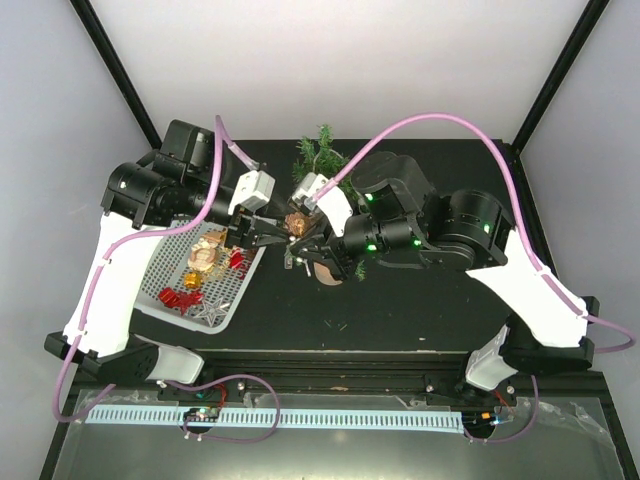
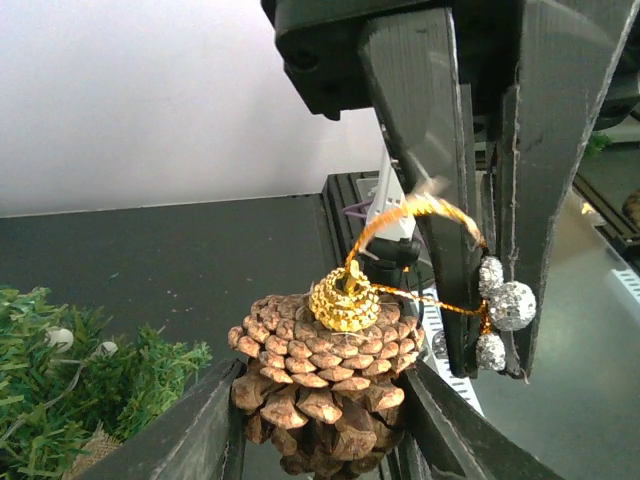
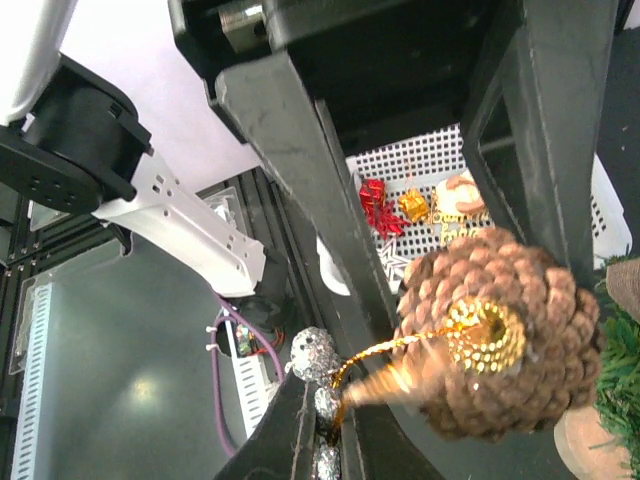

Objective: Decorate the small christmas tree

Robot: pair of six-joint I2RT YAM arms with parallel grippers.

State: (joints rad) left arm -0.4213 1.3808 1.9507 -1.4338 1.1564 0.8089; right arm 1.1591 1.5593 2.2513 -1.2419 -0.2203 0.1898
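A brown pinecone ornament (image 2: 325, 370) with a gold cap and a gold cord loop (image 2: 415, 212) is held between both grippers. My left gripper (image 2: 320, 420) is shut on the pinecone's sides. My right gripper (image 3: 325, 405) is shut on the gold loop at its silver beads (image 3: 315, 352). From above, the left gripper (image 1: 272, 230) and the right gripper (image 1: 298, 250) meet at the pinecone (image 1: 297, 222), at the left edge of the small christmas tree (image 1: 320, 155). My right arm covers most of the tree. Its tan base (image 1: 330, 273) shows below. Green branches show in the left wrist view (image 2: 60, 400).
A white perforated tray (image 1: 165, 268) at the left holds red bows (image 1: 180, 297), a gold ornament (image 1: 205, 255) and a silver star (image 1: 213, 315). The tray also shows in the right wrist view (image 3: 420, 165). Black frame posts stand at the back corners.
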